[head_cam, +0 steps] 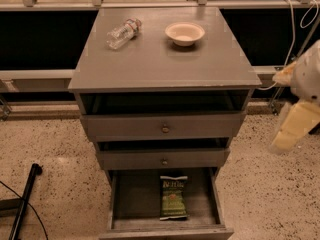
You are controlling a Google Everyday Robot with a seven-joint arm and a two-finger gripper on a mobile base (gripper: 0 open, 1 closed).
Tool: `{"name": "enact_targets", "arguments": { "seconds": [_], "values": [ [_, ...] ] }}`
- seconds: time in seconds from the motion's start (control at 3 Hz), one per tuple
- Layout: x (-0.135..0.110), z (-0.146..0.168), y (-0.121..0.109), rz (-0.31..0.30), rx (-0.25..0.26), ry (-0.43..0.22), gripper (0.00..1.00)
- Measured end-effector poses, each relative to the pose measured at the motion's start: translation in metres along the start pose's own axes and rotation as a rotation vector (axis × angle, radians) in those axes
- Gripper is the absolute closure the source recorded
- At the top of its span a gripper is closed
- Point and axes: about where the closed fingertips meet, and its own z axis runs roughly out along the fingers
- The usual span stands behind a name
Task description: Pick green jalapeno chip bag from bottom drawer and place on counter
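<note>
- The green jalapeno chip bag [174, 196] lies flat in the open bottom drawer [131, 204], its long axis running front to back and its dark band toward the cabinet.
- Your end effector [292, 129] hangs off the cabinet's right side, above and right of the bag and well apart from it. It is fully open.
- Farther back, the counter surface [160, 59] carries a bottle [122, 33] and a bowl [185, 33].

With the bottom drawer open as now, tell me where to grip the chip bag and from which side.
Best grip the green jalapeno chip bag across its narrow width, near the middle, coming straight down from above: it lies flat on the bottom drawer floor, long axis front to back, its top end near the middle drawer front. The end effector hangs right of the counter.
</note>
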Motion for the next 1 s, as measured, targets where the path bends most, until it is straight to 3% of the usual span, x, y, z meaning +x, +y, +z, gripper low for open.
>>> {"name": "enact_targets", "arguments": {
  "seconds": [0.33, 0.67, 1.0],
  "values": [
    [0.047, 0.072, 0.029, 0.136, -0.067, -0.088, 0.0],
    [0.09, 0.13, 0.047, 0.123, -0.114, -0.103, 0.0],
    [0.09, 0.132, 0.048, 0.062, -0.115, -0.108, 0.0]
  ]
}}
